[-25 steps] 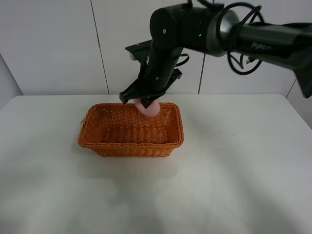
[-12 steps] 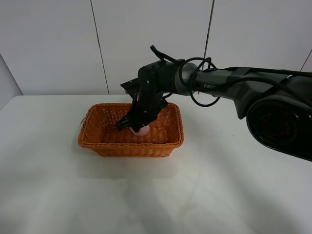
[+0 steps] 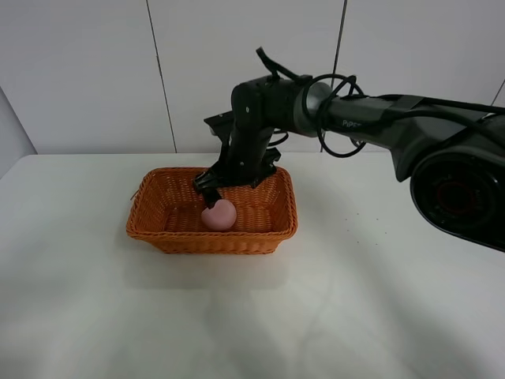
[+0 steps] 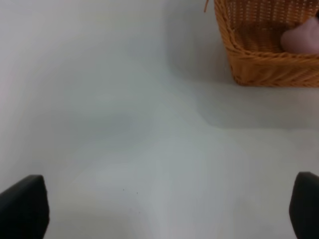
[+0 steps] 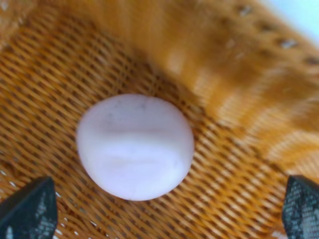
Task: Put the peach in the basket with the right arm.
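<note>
The pink peach (image 3: 218, 215) lies on the floor of the orange-brown wicker basket (image 3: 151, 227), free of any grip. My right gripper (image 3: 210, 188) hangs just above it, open, on the black right arm (image 3: 260, 126) that reaches in from the right. In the right wrist view the peach (image 5: 135, 146) rests on the weave between the two fingertips (image 5: 30, 209), which stand wide apart and do not touch it. The left wrist view shows the basket (image 4: 259, 74) with the peach (image 4: 300, 37) inside, and my left gripper (image 4: 164, 211) open over bare table.
The basket stands on a white table (image 3: 379, 300) with a white panelled wall (image 3: 87, 71) behind. The right arm's cables (image 3: 347, 95) loop above the basket's far right corner.
The right gripper lowered the peach into the basket, let go of it and lifted slightly. The peach now rests on the basket floor.
</note>
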